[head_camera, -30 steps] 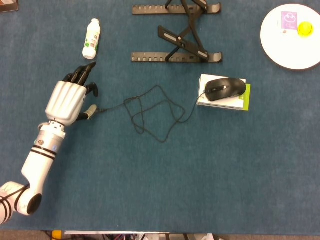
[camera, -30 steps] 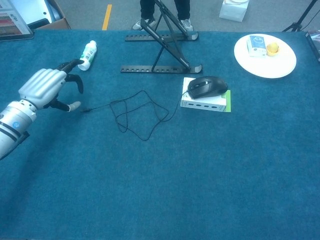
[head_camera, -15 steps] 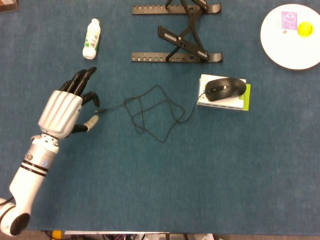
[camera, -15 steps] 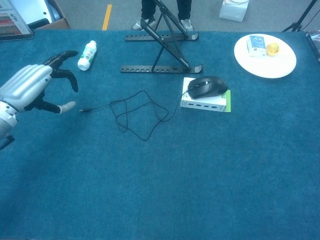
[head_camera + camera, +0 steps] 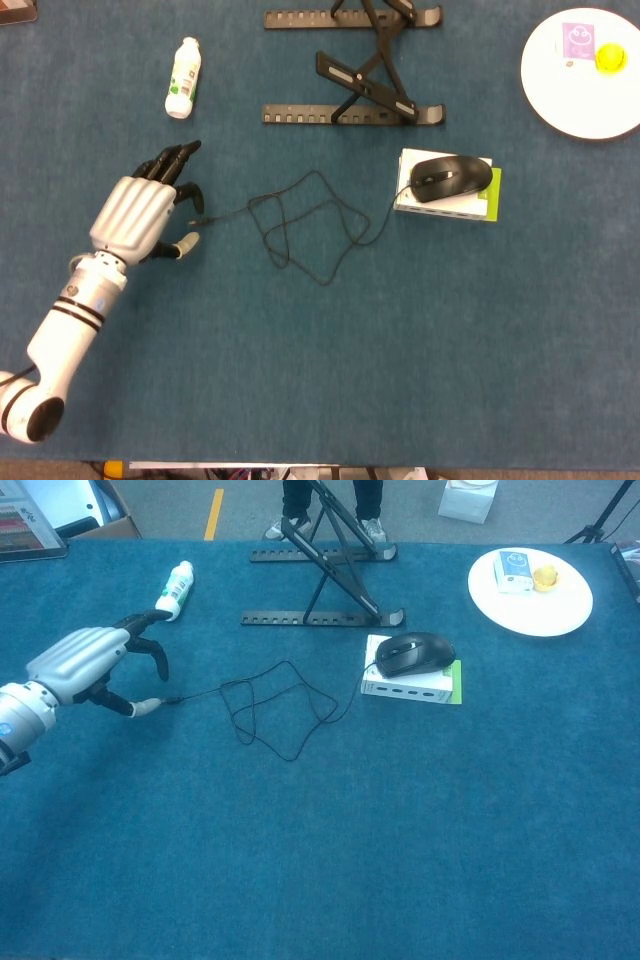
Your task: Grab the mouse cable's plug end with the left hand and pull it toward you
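Note:
A black mouse (image 5: 452, 177) sits on a white and green box (image 5: 447, 202) right of centre. Its thin black cable (image 5: 300, 225) runs left in loose loops and ends in a small plug (image 5: 198, 221) on the blue tabletop. My left hand (image 5: 140, 208) hovers just left of the plug, fingers spread and bent over it. The thumb tip (image 5: 148, 707) lies close beside the plug (image 5: 173, 699), and nothing is pinched. The chest view shows the same hand (image 5: 85, 660) low over the table. My right hand is in neither view.
A white bottle (image 5: 182, 77) lies beyond the left hand. A black folding stand (image 5: 350, 70) stands at the back centre. A white plate (image 5: 560, 95) with a yellow ball and a small card is at the back right.
The left hand drew back to the left and lifted, then came back right and down beside the plug. The cable and mouse have not moved.

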{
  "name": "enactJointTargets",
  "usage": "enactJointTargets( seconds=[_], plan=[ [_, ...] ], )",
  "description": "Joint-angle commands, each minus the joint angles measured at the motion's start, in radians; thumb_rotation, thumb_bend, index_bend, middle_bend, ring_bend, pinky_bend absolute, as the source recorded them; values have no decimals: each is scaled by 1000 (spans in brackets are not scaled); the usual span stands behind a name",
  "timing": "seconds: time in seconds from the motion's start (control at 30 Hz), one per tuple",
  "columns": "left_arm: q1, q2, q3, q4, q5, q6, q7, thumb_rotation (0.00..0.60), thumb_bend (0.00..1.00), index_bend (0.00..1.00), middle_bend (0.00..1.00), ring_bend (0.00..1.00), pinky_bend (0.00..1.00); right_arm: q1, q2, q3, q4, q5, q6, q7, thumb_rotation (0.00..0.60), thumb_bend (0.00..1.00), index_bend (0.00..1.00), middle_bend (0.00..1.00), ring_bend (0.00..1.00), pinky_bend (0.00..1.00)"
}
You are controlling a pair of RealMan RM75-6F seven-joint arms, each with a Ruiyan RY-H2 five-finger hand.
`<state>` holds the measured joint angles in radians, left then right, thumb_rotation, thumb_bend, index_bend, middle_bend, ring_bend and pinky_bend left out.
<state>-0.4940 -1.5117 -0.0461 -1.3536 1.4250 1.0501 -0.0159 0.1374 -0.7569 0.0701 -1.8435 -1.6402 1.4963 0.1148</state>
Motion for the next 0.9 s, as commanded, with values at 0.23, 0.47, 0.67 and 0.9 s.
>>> enactJointTargets(
  seconds=[0.23, 0.47, 0.67, 0.9],
  plan=[
    [-28, 10, -11, -1, -32, -55, -26, 600, 320, 451, 0, 0, 174, 10, -3, 1, -5, 0, -17, -7, 600, 381, 320, 203, 112, 82],
    [-41, 9, -23, -26, -72, -82, 2, 600, 320, 452, 0, 0, 174, 15, -3, 2, -9, -3, -21, -9, 600, 381, 320, 203, 112, 82],
    [-41, -10, -37, -27, -127, -97, 20, 600, 320, 452, 0, 0, 174, 14, -1, 1, -7, 1, -22, -5, 600, 381, 320, 203, 112, 82],
    [-32, -34, -51, -25, -199, -96, 61, 600, 315, 448, 0, 0, 173, 12, -5, 0, 2, 2, -20, 3, 600, 381, 320, 203, 112, 82]
  ],
)
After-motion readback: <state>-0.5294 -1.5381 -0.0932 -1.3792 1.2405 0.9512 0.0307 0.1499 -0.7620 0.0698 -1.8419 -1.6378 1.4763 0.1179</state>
